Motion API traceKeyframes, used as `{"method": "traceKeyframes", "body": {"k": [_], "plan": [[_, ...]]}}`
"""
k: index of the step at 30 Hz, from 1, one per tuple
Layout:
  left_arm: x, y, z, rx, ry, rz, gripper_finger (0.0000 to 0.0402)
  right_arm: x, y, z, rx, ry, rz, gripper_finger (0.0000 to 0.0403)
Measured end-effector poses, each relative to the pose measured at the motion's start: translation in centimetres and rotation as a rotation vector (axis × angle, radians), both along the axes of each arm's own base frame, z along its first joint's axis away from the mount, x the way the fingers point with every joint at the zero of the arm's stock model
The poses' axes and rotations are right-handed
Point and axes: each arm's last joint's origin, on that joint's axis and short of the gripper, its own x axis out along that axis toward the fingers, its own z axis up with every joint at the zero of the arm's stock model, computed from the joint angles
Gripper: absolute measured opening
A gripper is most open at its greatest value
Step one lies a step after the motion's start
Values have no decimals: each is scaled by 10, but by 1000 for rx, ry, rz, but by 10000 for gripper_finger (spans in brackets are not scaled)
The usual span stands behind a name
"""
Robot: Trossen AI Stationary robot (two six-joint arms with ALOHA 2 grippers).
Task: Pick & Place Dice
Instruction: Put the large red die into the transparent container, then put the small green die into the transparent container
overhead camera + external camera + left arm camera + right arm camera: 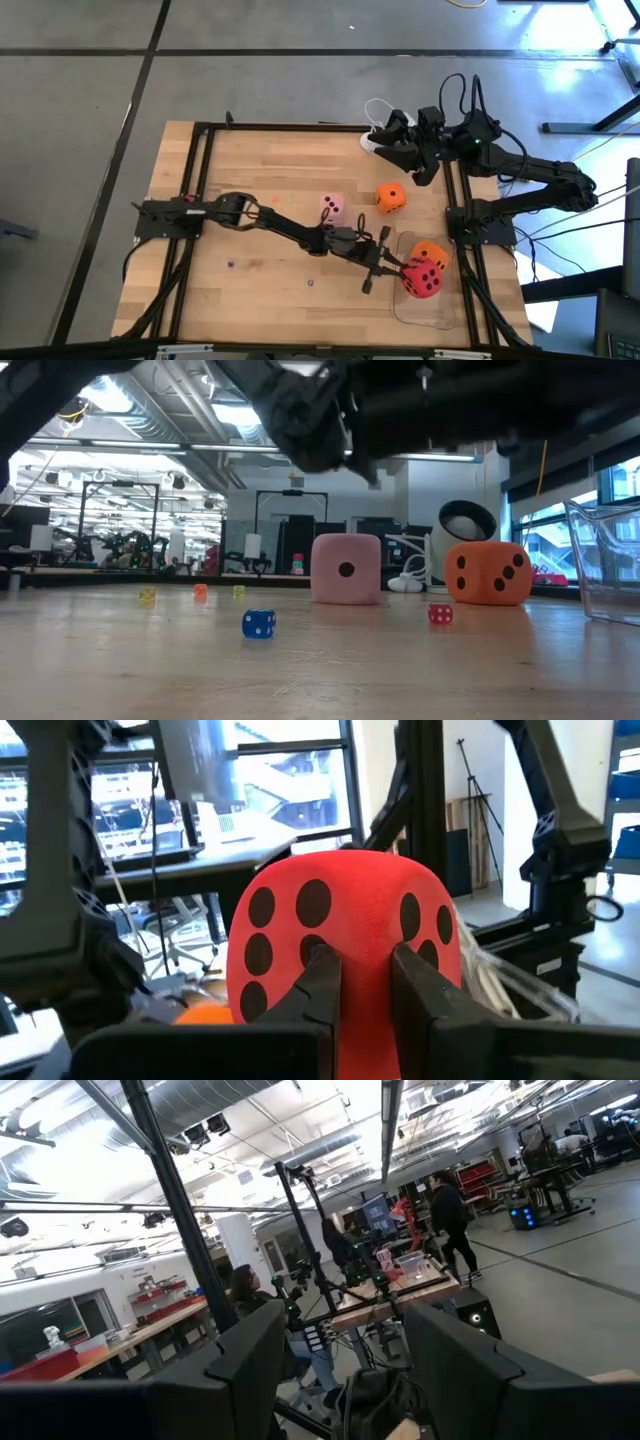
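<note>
My left gripper (403, 270) reaches across to the table's right side, shut on the red die (424, 279), which fills the left wrist view (350, 920). The die is over a clear container (428, 308) that holds one orange die (432, 253). The second orange die (390, 198) and the pale pink die (332, 207) rest on the wood, and both appear in the low view (488, 573) (346, 568). My right gripper (392, 140) waits open at the far right corner, raised, touching nothing. My left gripper pinches the red die between its two fingers (318, 982), on the face toward the wrist (362, 970), which is dented in between them. The fingers come from the table's left, nearly level. The die sits over the container; whether it touches anything below, I cannot tell.
A white round camera (465, 525) and its cable (375, 108) sit at the far edge near the right gripper. Several tiny dice lie on the wood, among them a blue one (258, 623) and a red one (440, 614). A black frame (200, 180) borders the tabletop.
</note>
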Motion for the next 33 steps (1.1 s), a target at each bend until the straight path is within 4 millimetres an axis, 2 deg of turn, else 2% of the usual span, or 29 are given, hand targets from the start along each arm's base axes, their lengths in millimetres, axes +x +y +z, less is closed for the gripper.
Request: {"method": "traceKeyframes", "body": {"k": [6,14,19,27,33], "plan": [[9,-6,-23,-1,24,-6,38,1,0,-2,5,26,0,208],[8,-16,-28,-22,74,-29,46,2,0,-9,-21,87,-10,208],[7,-21,-29,-40,81,22,80,3,0,-12,-44,120,-17,208],[5,-33,-32,25,101,41,152,5,8,-14,-62,132,14,208],[3,-40,-33,18,115,25,174,6,15,-15,-54,148,0,208]]}}
